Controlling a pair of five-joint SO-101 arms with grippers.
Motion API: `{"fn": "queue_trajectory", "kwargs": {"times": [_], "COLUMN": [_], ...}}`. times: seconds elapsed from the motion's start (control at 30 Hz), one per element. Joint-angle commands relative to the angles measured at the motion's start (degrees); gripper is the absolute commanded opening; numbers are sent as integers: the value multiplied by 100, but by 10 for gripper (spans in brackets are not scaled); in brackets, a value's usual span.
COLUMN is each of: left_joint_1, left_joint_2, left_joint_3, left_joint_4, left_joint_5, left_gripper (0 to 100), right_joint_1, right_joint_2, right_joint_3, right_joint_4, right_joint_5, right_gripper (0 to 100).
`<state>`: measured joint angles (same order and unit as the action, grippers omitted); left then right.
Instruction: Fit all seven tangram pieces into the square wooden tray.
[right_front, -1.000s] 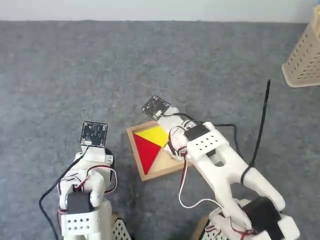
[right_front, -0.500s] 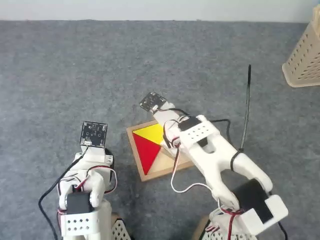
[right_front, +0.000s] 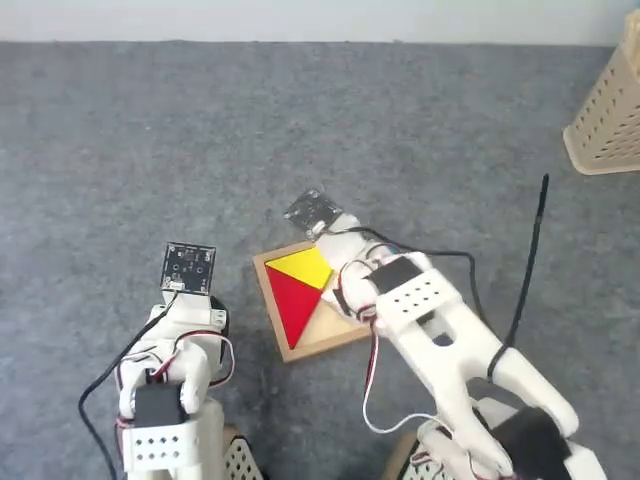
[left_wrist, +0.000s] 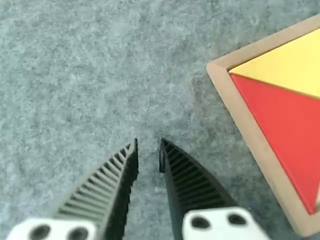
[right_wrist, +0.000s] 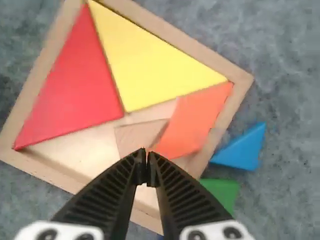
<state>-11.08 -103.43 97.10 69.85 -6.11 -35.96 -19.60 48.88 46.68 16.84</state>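
Wooden tray, just below centre in the high view, holds a red triangle, a yellow triangle and an orange parallelogram, while my right pincer hovers clenched and empty over its floor and my left pincer hangs a crack apart, empty, over the grey mat. I judge the filling over halfway: next I should fetch the blue triangle and green piece lying just outside the rim. My right arm hides the tray's right half from above, and whether the pale shape under my right pincer is a piece I cannot tell.
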Motion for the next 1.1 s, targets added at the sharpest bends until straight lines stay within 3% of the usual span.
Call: {"fn": "queue_trajectory", "kwargs": {"times": [0.0, 0.4, 0.77, 1.07], "left_joint_1": [18, 18, 18, 18], "left_joint_2": [-132, -132, -132, -132], "left_joint_3": [-48, -48, -48, -48], "left_joint_4": [18, 18, 18, 18], "left_joint_5": [53, 53, 53, 53], "left_gripper": [72, 72, 72, 72], "right_joint_1": [-66, -31, 875, 919], "right_joint_2": [-57, 1516, 2237, 1420], "right_joint_3": [-44, -695, -1591, -1468], "right_joint_4": [-84, -303, -303, -286], "right_joint_5": [-62, -62, -79, -325], "right_gripper": [6, 6, 6, 6]}}
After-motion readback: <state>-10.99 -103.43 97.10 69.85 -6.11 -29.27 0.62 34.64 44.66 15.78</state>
